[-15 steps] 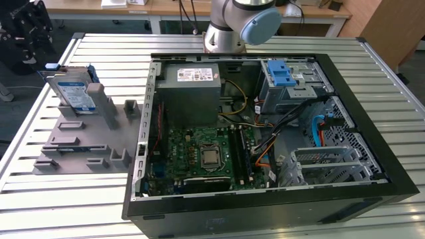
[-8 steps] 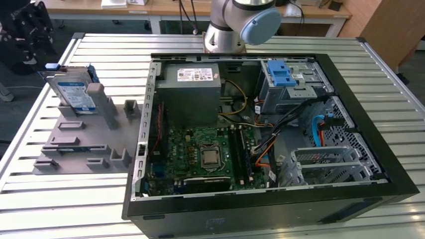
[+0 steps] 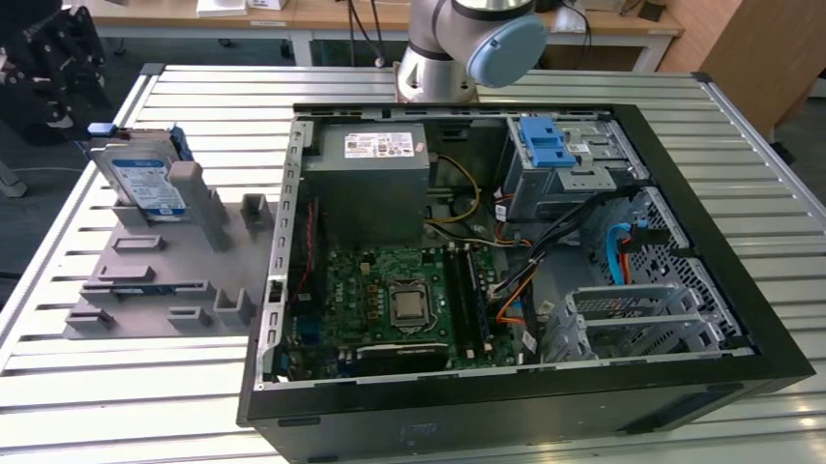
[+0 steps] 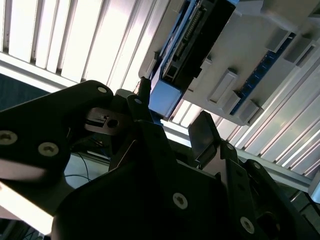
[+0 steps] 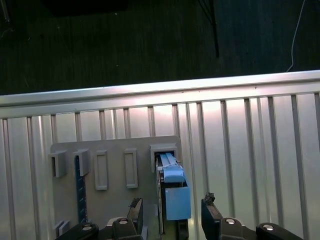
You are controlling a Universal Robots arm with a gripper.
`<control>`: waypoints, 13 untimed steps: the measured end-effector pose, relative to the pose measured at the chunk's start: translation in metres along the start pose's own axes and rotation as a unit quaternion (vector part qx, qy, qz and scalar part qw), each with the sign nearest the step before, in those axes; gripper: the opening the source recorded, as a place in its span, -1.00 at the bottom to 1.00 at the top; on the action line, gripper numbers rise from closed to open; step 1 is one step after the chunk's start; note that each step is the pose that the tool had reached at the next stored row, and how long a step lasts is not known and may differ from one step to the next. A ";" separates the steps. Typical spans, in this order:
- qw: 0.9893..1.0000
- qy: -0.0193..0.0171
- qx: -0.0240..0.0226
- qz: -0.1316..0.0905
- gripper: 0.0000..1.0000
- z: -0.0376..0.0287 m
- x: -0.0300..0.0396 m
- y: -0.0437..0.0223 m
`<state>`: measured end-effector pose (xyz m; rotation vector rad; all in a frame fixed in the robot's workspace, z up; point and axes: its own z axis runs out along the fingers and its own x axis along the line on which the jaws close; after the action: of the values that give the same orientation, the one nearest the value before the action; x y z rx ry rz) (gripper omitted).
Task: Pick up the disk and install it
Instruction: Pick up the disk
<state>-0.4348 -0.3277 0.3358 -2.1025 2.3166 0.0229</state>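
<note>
Disk (image 3: 139,179), flat silver-grey hard drive with white-and-blue label and blue plastic side rails, standing upright on edge in an end slot of grey plastic holder (image 3: 155,280) with several slots and posts. Label side turned toward exterior camera, one grey post of holder right against it. Holder lying flat on slatted metal table (image 3: 116,387), at the exterior view's left, just beside open black computer case (image 3: 516,411), not touching it.

Black two-finger gripper (image 5: 171,202) in both wrist views, fingers (image 5: 209,205) spread apart, nothing clamped. In the first wrist view: disk (image 5: 172,172) edge-on, blue rail uppermost, lined up with gap between fingers; holder (image 5: 115,150) under it, thin blue strip (image 5: 77,190) in another slot. In the second wrist view: gripper (image 4: 172,107) dark in foreground, disk (image 4: 200,35) beyond fingertips, dark connector edge and blue rail end showing. Contact with disk hard to judge from these angles; probably none, fingertips seemingly short of it.

Inside case: large grey power-supply box with white sticker (image 3: 374,179), green motherboard (image 3: 387,290), blue plastic latch with stepped ridges (image 3: 548,145) on metal drive bay, silver perforated cage (image 3: 633,319), loose black, orange and blue cables between them. Near side wall of case standing between holder and bays. Grey-and-blue arm joint (image 3: 485,43) behind case at far table edge. Dark floor (image 5: 150,40) past table edge in the first wrist view.
</note>
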 end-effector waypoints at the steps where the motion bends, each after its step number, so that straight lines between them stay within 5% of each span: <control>1: 1.000 0.000 0.000 0.000 0.15 0.0003 0.0000 0.0000; 13: 1.000 0.000 0.000 0.000 0.15 0.0055 0.0001 0.0000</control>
<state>-0.4348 -0.3277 0.3303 -2.1024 2.3168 0.0229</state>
